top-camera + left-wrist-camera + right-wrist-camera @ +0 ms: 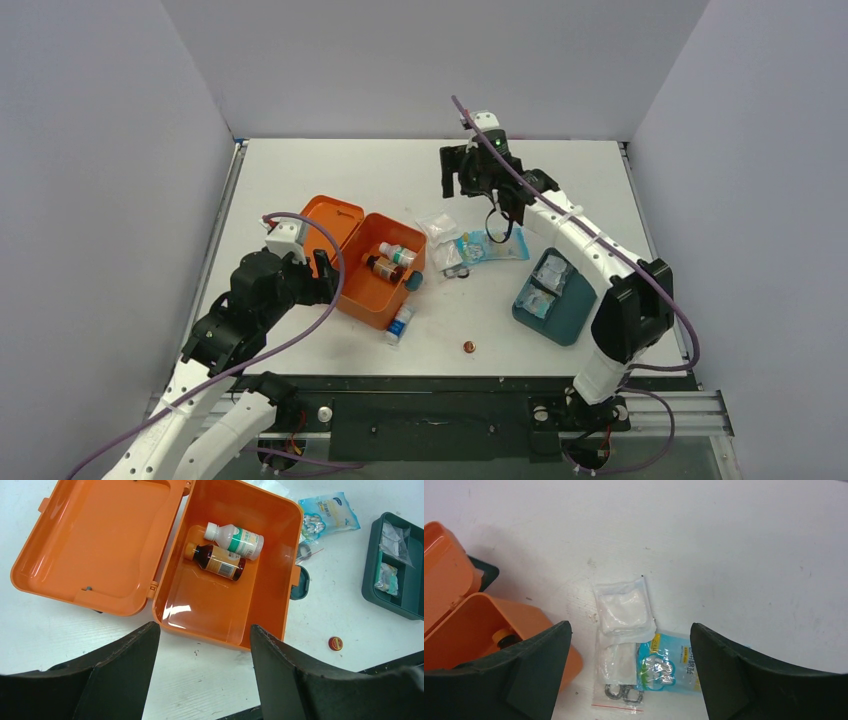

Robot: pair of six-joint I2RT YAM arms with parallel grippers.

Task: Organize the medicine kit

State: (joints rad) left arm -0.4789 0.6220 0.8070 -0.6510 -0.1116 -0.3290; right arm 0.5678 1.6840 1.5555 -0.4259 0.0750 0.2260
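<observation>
The orange rectangular hard-plastic medicine kit (362,295) is laid open left of centre on the white table (330,170), its lid folded flat so the glossy base can be loaded; two cylindrical bottles (235,539) are lying inside. The left end effector (202,630) is held released and empty at the kit's lower edge in the left wrist view. The right end effector (629,630), likewise released, is poised above soft, crinkled clear pouches (624,610), judged next for packing.

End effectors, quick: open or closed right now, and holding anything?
Left end effector: open, holding nothing, near the orange box.
Right end effector: open, holding nothing, clear of the white packet.
</observation>
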